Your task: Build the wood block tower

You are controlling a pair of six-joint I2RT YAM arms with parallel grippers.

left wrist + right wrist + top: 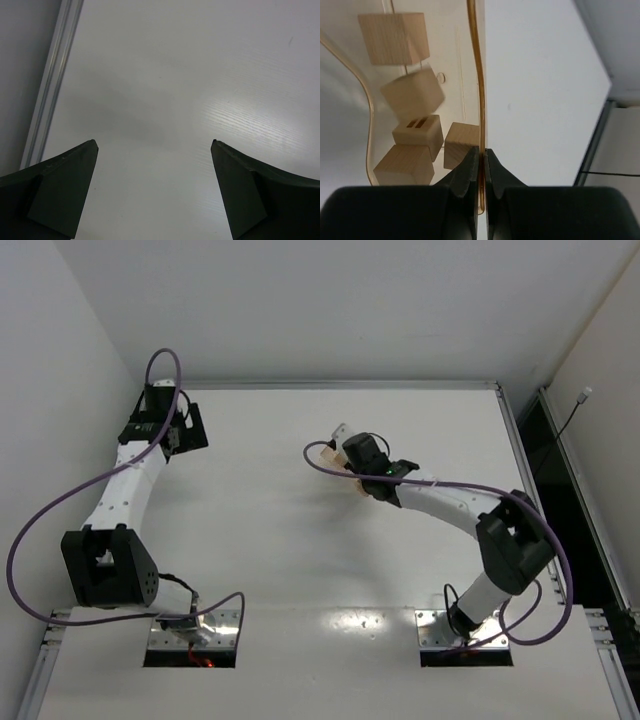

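Right gripper [481, 150]: fingers pinched together on the thin upright wall of the tray [475, 75], one inside and one outside. Can't tell from the top view whether the tray is lifted or resting; the wrist hides most of it.

The wood blocks are all loose inside the tray, five by count. Going outward: nearest block [405, 165], wall-side block [461, 145] just beside the inner finger, marked block [417, 132] with two dark bars on top and touching the nearest one, blurred block [412, 97] cocked at an angle and probably tumbling, far block [394, 37] apart from the rest. No tower in view yet.

Handling, as a judgement:
- Light, rigid, smooth-faced cubes that won't crush but will slide and roll at a nudge.
- Take each across two opposite flat faces, mid-height, squared up, never on corners.
- The clustered three leave little finger room; the far block is the easiest first pick.

Left gripper [154, 143]: jaws wide apart, holding nothing, over bare table [175, 75] near the far-left rail.
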